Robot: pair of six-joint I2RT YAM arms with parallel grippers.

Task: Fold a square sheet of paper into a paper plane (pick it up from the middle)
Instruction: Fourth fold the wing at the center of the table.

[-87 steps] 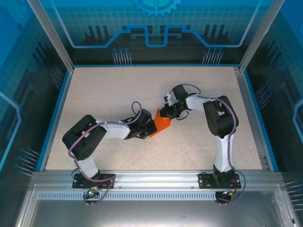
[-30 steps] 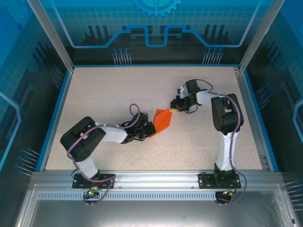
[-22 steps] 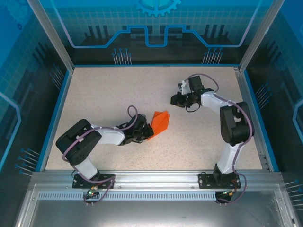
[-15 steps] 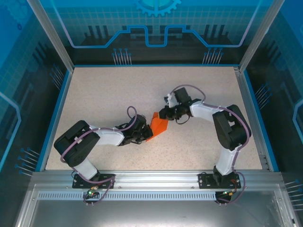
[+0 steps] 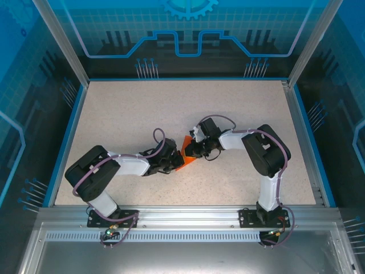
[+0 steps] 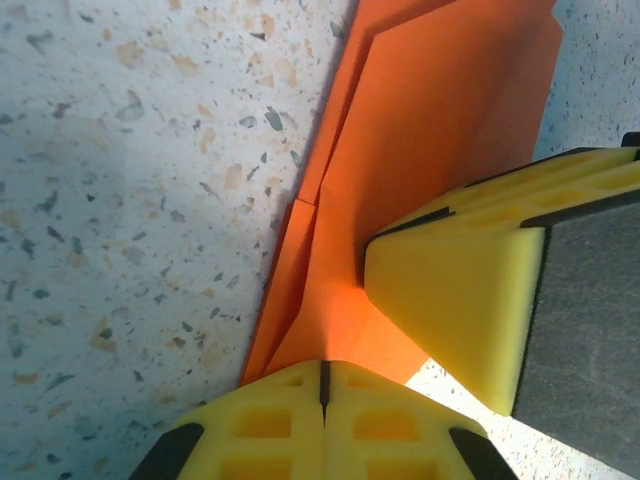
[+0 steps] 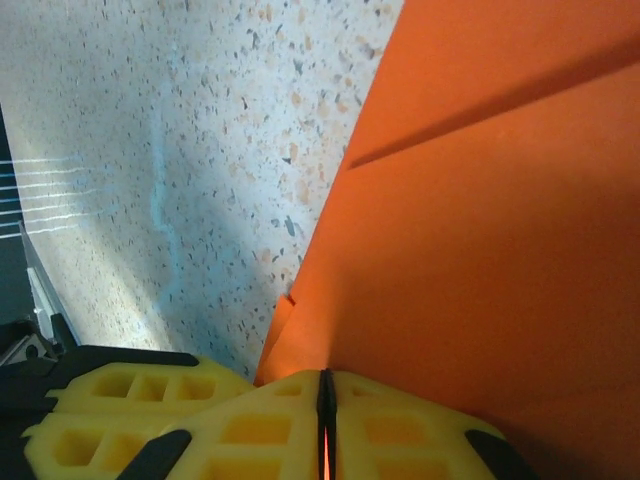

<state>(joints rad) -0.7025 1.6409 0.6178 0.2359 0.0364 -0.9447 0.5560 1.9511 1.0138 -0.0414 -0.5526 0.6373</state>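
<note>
Speckled beige tabletop [image 5: 114, 114], rimmed in blue, fills the overhead view, and the folded orange paper [image 5: 187, 164] lies on it near the middle. Less than a second ago the right arm was swung off beyond the paper's far right side, its tool just clear of the sheet. Now it has come back in, and the right gripper [image 5: 191, 149] sits on the paper's far end, hiding most of what showed before. The left gripper [image 5: 173, 162] has stayed at the paper's near left corner throughout, and the paper has hardly shifted. Only an orange tip at the far end and a strip at the near end show between the two tools. From the left wrist, the two yellow fingertips [image 6: 260, 425] meet with no gap, and the paper's narrow end runs straight into the seam between them — clamped. Layered folds with sharp edges climb away to the upper right, and a yellow fingertip of the other arm [image 6: 450, 300] presses down on the orange surface just beyond. From the right wrist, that gripper's yellow fingers [image 7: 400, 440] are also drawn together. A thin orange line shows in the slit between them — the paper lying beneath the fingertips — while the broad orange sheet spreads to the right over the tabletop.
</note>
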